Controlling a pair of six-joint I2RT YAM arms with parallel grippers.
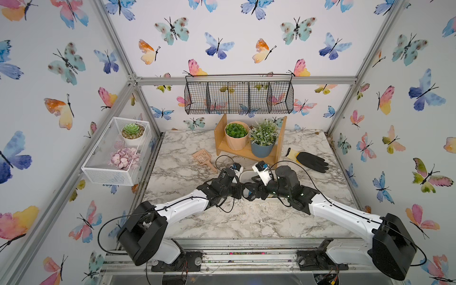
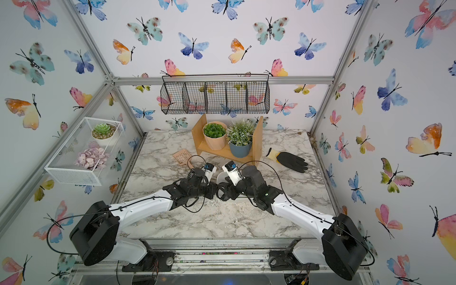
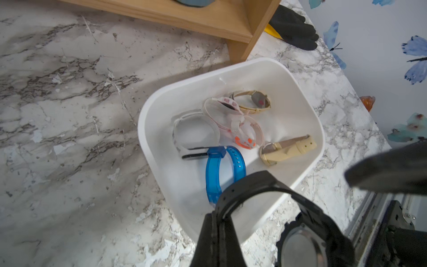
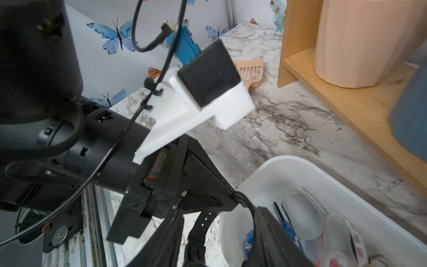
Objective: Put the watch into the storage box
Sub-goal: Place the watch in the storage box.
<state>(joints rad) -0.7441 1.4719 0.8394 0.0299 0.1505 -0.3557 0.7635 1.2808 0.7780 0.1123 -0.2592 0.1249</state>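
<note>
Black watch (image 3: 258, 182) — clamped in L gripper (image 3: 217, 222); hangs over storage box (image 3: 265, 76) rim

No legible text, label, brand, number or sign on any object or surface in view.

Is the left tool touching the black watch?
Touching. The left wrist view shows the left tool pinched shut on the strap of the black watch, with no gap between them.
</note>
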